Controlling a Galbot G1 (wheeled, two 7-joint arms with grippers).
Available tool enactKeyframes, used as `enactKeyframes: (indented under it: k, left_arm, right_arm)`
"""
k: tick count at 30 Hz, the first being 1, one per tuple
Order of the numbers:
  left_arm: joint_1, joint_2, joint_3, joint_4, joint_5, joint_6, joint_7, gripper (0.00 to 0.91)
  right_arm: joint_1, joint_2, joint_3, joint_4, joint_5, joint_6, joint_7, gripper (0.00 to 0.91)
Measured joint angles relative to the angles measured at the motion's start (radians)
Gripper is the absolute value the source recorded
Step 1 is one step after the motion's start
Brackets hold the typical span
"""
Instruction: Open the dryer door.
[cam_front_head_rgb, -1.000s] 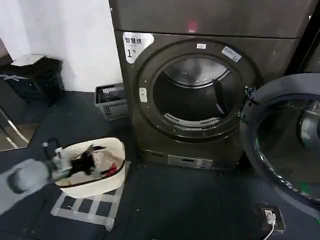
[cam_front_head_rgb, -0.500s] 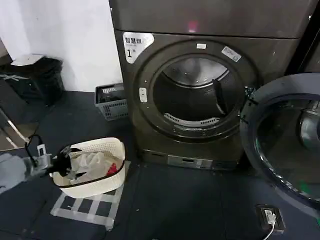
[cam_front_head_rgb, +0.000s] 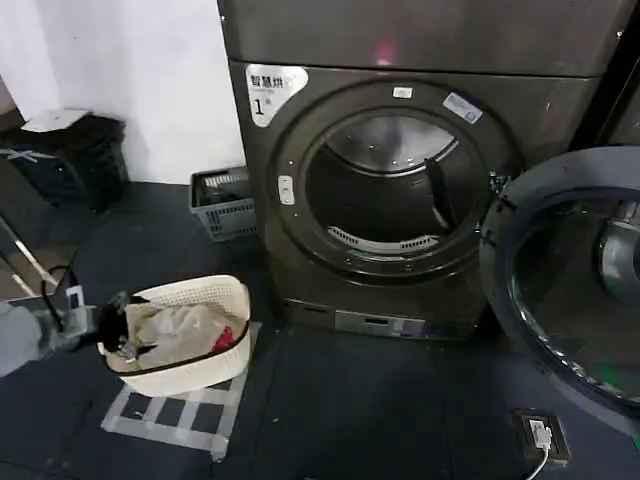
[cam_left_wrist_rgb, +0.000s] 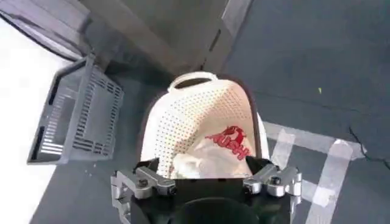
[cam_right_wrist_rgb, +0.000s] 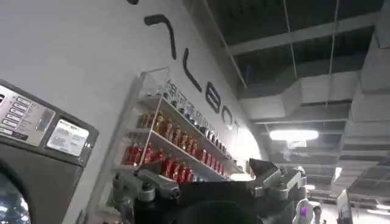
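Fingers of the left gripper (cam_left_wrist_rgb: 207, 182) stand spread apart in the left wrist view, with nothing between them, poised over the near end of a cream perforated plastic laundry basket (cam_left_wrist_rgb: 201, 119). In the head view the left gripper (cam_front_head_rgb: 112, 325) sits at about eight o'clock of the picture, at the basket's (cam_front_head_rgb: 215, 295) left rim, its grey arm reaching in from the picture's left edge. Inside the basket lies pale crumpled cloth with a red printed patch (cam_left_wrist_rgb: 230, 141). The basket rests partly on a grid of grey tape strips (cam_front_head_rgb: 175, 415) stuck to the dark floor. Beyond it, at about twelve o'clock from the basket, a small grey slatted plastic crate (cam_front_head_rgb: 222, 203) stands against the white wall, just beside the machine.

The big dark grey-brown front-loading dryer (cam_front_head_rgb: 300, 270) fills the upper middle of the head view, a white label with "1" (cam_front_head_rgb: 270, 90) at its eleven o'clock corner. Its round steel drum (cam_front_head_rgb: 385, 185) is exposed. The dryer door (cam_front_head_rgb: 560, 290), a large round panel with a dark grey inner side and tinted glass window, hangs swung wide open at three o'clock of the opening, hinged at the dryer's right side.

The right gripper (cam_right_wrist_rgb: 213, 185) points up toward a white wall and a ceiling; its fingers stand apart, empty, with a shelf of red bottles (cam_right_wrist_rgb: 164, 152) behind.
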Motion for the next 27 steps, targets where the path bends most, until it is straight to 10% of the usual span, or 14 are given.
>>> enactKeyframes:
  k: [27]
  left_arm:
    - [0.019, 0.026, -0.028, 0.019, 0.033, -0.008, 0.062, 0.907]
  right_arm:
    - [0.024, 0.013, -0.034, 0.007, -0.021, 0.005, -0.006, 0.907]
